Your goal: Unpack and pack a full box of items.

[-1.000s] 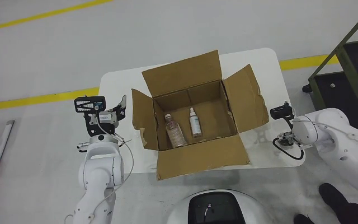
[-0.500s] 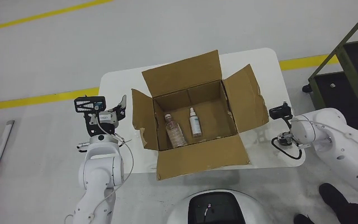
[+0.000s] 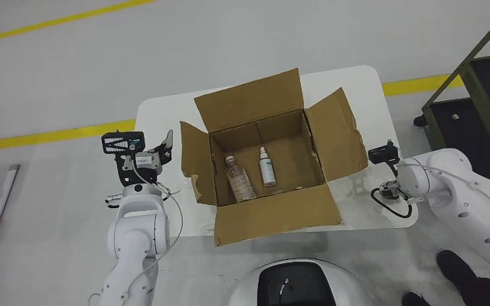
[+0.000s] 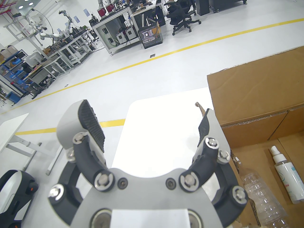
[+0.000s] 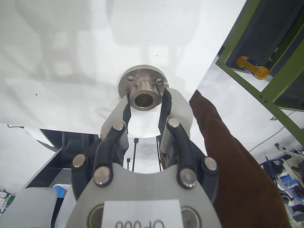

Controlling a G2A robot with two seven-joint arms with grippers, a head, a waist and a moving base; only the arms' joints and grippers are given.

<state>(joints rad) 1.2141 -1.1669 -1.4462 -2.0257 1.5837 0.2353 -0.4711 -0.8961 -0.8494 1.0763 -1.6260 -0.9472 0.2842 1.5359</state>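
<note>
Box is sitting open in the middle of the white table, all four flaps folded outward. Two items are lying on its floor, side by side: a clear plastic bottle, and a white spray bottle just beside it on the side nearer the right arm. Rest of the box floor is showing bare cardboard.

Right gripper is working at the table's right edge, well apart from the box. Its pads are closing around the neck of a metal flanged hub, and the flange is lying flat against the tabletop. Something brown is rising just beside it; I cannot tell what. A green-framed rack is standing off the table on that side, with a yellow bottle lying in it.

Left gripper is hanging over the table's left end, just beside the box's left flap. Its fingers are spread wide and holding nothing.

Progress, as I am reading it: unpacking is done and packing is under way. The hub is out and sitting on the table, with the right gripper closing on it. Both bottles are already packed. The packing half is not yet finished. The idle left gripper is the closer one to the plastic bottle.
</note>
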